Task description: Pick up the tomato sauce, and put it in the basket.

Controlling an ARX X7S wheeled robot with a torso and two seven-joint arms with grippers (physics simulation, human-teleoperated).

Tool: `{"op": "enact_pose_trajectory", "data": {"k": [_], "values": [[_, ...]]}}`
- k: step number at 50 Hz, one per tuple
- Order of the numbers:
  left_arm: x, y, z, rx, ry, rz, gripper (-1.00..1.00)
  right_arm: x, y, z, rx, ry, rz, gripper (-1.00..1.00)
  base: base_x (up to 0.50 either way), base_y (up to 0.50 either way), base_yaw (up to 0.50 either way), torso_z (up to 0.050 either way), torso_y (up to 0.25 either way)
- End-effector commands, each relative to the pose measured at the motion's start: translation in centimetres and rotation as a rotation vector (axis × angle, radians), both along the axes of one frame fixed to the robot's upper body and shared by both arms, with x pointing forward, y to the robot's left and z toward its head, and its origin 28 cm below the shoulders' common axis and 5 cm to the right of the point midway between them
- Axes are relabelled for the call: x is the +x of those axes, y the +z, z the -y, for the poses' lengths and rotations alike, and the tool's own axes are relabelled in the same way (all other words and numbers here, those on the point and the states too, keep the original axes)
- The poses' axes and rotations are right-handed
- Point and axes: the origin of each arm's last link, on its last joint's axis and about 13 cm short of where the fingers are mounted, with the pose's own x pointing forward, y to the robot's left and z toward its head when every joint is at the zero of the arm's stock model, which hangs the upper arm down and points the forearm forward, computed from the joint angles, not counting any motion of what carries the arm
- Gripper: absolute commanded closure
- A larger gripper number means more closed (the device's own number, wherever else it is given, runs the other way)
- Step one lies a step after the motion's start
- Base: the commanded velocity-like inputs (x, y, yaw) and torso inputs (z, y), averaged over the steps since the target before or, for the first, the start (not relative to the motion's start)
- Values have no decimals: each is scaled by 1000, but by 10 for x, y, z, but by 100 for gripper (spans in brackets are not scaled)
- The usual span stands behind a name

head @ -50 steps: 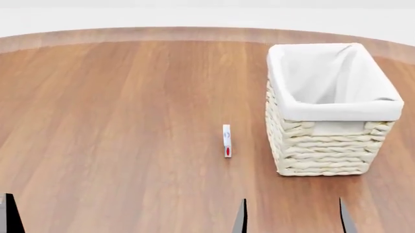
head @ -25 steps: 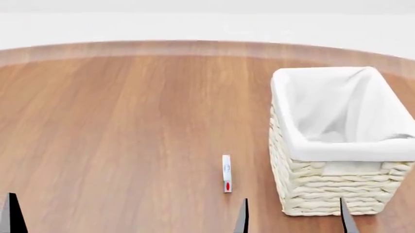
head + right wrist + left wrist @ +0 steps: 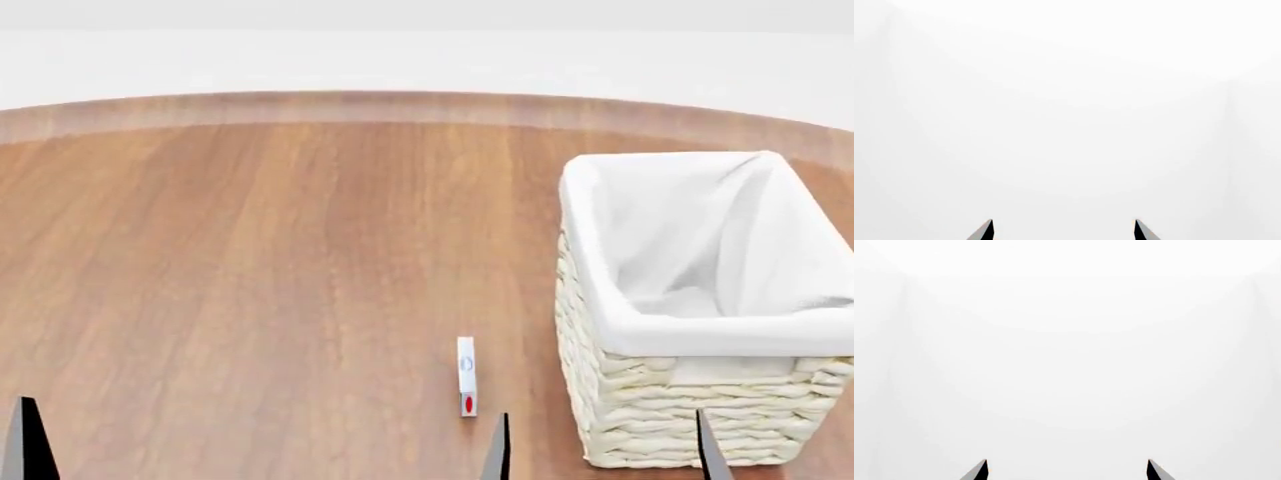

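wicker basket point(image 3: 667, 420), liner open upward to take the sauce, stood just ahead of the wide-open, empty right gripper point(image 3: 1062, 231); the left gripper point(image 3: 1067, 471) also gaped wide, the tomato sauce in view, a thin white strip point(image 3: 466, 375) beyond the right gripper's inner fingertip.

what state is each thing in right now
basket: upright on the table, white liner open, nothing visible inside
small white object with a red mark: on the table beside the basket, apart from it
left gripper: fingers apart, holding nothing
right gripper: fingers apart, holding nothing
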Motion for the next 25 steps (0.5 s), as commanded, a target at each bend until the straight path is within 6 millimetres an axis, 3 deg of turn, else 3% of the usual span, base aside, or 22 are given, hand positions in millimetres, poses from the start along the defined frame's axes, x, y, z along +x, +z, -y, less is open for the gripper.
{"op": "enact_pose_trajectory", "data": {"k": [1, 25], "values": [[1, -2, -1, -7, -3, -6, -100, 1, -9, -1, 20, 4, -57, -100, 0, 0, 0, 0, 0], [4, -6, -2, -26, -14, -20, -100, -27, -60, -4, 128, 78, -395, -100, 0, 0, 0, 0, 0]]}}
